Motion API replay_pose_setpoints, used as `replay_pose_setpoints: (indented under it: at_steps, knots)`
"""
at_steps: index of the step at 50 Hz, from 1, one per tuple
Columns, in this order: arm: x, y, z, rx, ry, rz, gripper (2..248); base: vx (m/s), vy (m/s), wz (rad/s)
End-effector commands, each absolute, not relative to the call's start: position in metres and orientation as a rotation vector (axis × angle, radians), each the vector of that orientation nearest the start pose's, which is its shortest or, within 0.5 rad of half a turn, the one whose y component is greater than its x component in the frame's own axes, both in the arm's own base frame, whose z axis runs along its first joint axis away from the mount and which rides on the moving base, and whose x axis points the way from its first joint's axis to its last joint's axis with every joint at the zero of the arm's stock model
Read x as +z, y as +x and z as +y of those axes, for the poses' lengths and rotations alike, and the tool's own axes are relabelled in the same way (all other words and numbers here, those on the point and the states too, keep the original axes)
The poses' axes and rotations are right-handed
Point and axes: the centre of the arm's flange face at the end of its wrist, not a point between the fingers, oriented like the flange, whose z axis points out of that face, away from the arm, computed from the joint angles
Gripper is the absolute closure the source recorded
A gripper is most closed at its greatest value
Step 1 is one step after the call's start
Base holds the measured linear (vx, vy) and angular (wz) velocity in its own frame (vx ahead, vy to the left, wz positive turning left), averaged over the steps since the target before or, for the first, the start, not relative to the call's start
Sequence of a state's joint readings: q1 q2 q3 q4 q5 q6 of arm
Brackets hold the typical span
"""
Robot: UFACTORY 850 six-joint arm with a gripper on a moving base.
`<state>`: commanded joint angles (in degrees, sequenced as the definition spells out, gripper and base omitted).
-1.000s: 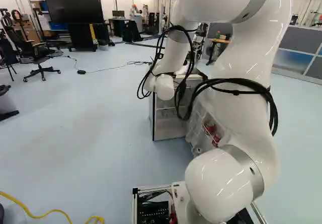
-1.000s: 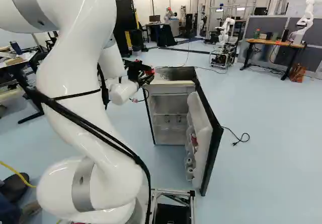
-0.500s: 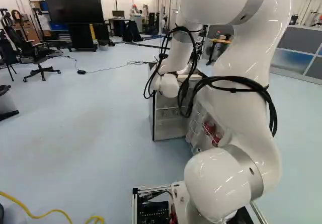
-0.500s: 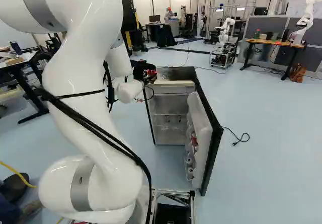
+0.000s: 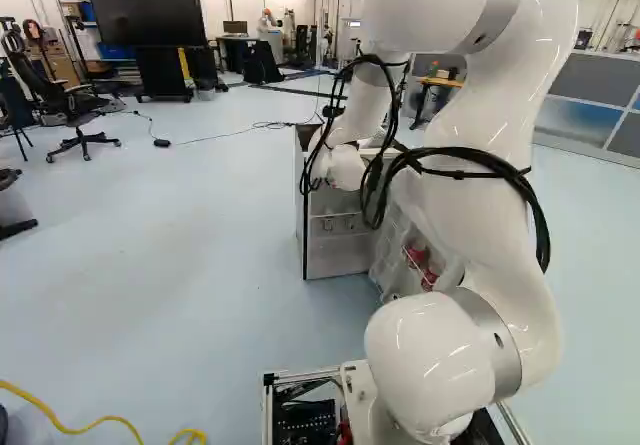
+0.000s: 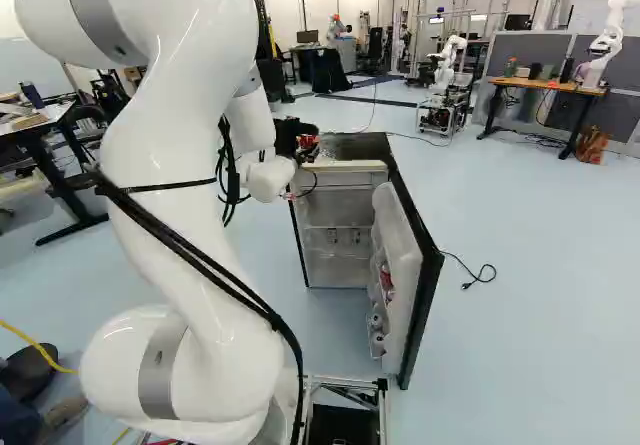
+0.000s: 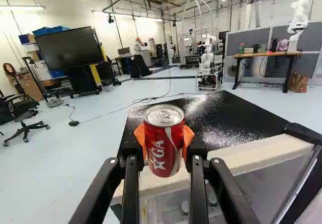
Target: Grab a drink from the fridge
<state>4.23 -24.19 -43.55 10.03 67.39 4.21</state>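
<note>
Can (image 7: 162,141) is out of the fridge (image 6: 350,146) & in the grip, so the job's prob. near done; step in hand looks like a carry-off. Jaws are closed on it from both sides, parted by approx. one can's width, orange pads (image 7: 140,139) pressed to its wall. It's up by the front edge of the fridge top (image 7: 231,124); exact clearance I can't tell.

To do it well: hold squeeze const., firm enough not to slip, light enough not to dent thin metal. Level wrist, smooth accel., no jerks. Get a bit of height before any sideways move, else the can's base may clip that edge. Give the open door (image 6: 402,265) a wide berth, & watch the cable loops (image 5: 374,175) on the arm (image 6: 180,215) re: snagging the fridge corner. Set down upright, base flat, then let go slowly.

Looks: std. drinks can, glossy red, silver rim & lid, pull tab flat, so prob. unopened. White lettering + star on the side, w/ a pale curved stripe. Stands approx. upright, no dents visible on the side shown. More red cans (image 5: 416,257) sit in the door rack.
</note>
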Motion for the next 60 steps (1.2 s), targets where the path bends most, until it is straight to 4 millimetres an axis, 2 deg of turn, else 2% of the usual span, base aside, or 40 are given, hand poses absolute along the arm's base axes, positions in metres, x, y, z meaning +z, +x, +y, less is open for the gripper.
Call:
replay_pose_setpoints:
  at_steps: [39, 60]
  knots:
    - [0.356, 0.556, -0.017, -2.106, -2.275, 0.071, 158, 0.0, 0.0, 0.0]
    - [0.351, 0.568, -0.04, -2.087, -2.317, 0.068, 158, 0.0, 0.0, 0.0]
